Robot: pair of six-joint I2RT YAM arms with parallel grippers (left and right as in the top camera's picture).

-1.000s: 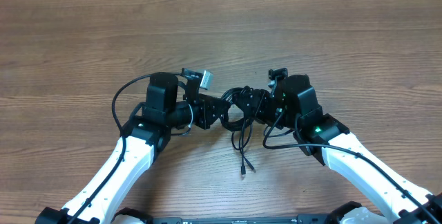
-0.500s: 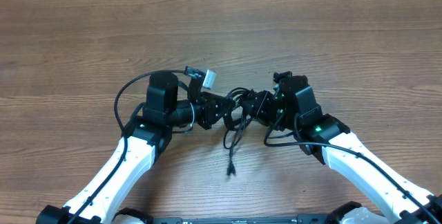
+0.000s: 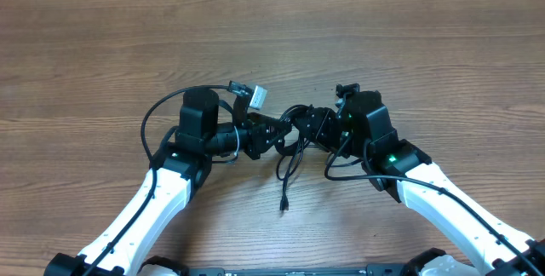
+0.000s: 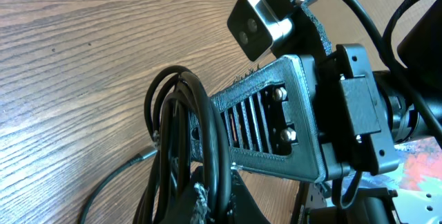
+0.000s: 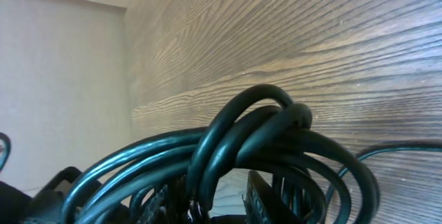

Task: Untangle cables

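- Cable end (image 3: pixel 283 204): 1 loose strand trails to lower centre of the overhead view, below the bundle.
- The cables (image 3: pixel 294 125): black coil at frame centre, bunched between the 2 grippers.
- Left gripper (image 3: pixel 274 134): jaws nearly closed, pinching coil strands.
- Right gripper (image 3: pixel 308 128): against the coil's right side; fingers masked by loops, jaw state cannot be told.
- Wooden table (image 3: pixel 383 46): fills the upper frame.
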